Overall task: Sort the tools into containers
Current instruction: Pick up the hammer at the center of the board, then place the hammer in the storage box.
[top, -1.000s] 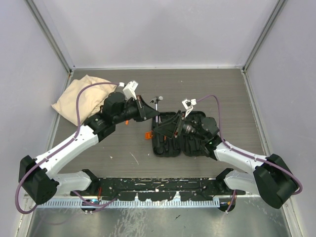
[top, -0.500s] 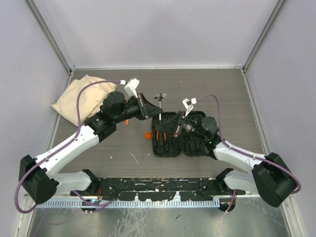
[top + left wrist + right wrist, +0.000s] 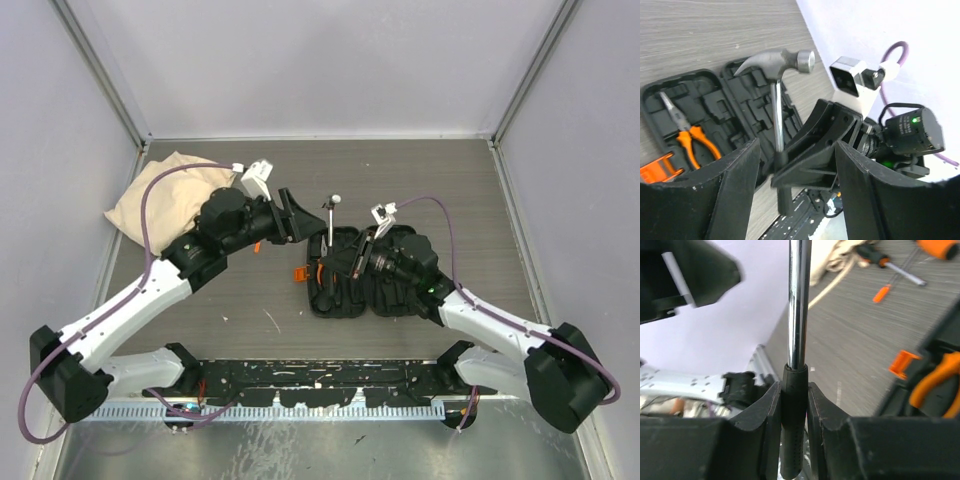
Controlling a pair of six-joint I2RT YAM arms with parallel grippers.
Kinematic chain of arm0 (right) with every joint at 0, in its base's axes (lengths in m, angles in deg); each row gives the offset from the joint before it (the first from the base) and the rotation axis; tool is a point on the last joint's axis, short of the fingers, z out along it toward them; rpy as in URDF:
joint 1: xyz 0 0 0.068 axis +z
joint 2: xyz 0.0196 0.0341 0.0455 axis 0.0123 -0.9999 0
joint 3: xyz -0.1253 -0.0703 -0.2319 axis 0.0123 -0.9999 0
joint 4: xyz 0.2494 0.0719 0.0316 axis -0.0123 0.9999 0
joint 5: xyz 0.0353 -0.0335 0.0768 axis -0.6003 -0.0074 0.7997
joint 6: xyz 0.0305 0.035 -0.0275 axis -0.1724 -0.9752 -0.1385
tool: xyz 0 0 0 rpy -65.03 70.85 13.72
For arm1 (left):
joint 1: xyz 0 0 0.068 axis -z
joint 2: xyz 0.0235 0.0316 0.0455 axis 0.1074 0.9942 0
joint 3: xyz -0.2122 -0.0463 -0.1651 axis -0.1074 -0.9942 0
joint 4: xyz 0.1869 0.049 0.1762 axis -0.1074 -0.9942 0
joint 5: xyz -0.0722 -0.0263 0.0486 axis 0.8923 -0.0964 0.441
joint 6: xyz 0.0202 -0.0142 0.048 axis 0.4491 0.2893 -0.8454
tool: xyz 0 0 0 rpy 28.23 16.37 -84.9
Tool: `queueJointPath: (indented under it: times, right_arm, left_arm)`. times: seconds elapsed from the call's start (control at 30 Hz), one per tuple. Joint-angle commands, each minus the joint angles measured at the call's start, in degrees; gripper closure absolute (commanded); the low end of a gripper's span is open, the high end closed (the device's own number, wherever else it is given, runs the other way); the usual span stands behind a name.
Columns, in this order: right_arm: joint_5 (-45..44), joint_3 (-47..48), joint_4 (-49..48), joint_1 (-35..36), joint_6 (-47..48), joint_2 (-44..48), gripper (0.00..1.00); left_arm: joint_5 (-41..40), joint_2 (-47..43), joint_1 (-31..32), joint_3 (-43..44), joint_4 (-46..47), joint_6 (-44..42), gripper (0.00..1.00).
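Note:
A small claw hammer [image 3: 331, 222] stands upright over the open black tool case [image 3: 385, 300]. My right gripper [image 3: 345, 262] is shut on its black handle [image 3: 794, 405], and the steel shaft [image 3: 799, 305] rises from between the fingers. The left gripper [image 3: 294, 214] hangs open just left of the hammer, touching nothing. In the left wrist view the hammer's head [image 3: 780, 61] shows between the spread fingers [image 3: 730, 190]. Orange-handled pliers [image 3: 690, 137] lie in the case's left half. A screwdriver [image 3: 880, 259] and a short orange tool [image 3: 881, 293] lie on the table.
A beige cloth bag [image 3: 165, 200] lies at the back left of the table. An orange latch [image 3: 299, 274] sticks out of the case's left edge. An orange tool [image 3: 258, 245] lies partly under the left arm. Grey walls close in the table on three sides.
The right gripper shut on the hammer's handle. After that the left gripper opened and let the hammer go. The hammer's head shifted slightly right.

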State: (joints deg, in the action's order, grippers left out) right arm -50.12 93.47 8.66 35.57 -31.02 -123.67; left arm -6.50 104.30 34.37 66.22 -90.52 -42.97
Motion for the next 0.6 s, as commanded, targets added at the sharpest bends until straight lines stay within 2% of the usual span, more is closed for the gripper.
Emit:
queueJointPath:
  times: [0.0,0.27,0.57]
  right_arm:
    - [-14.35,7.48,18.31,0.11,8.77,4.49,1.00]
    - [-27.96,17.59,43.87,0.38,18.74,0.14,1.00]
    - [-36.21,28.22,57.91,3.21,21.21,-13.80,0.99]
  left_arm:
    - [-7.14,-5.06,-0.77,2.65,-7.85,-4.74,0.36]
    - [-11.97,-6.30,-5.90,3.91,-22.49,-9.36,0.35]
    - [-14.33,-5.95,-6.65,4.14,-27.58,-12.07,0.34]
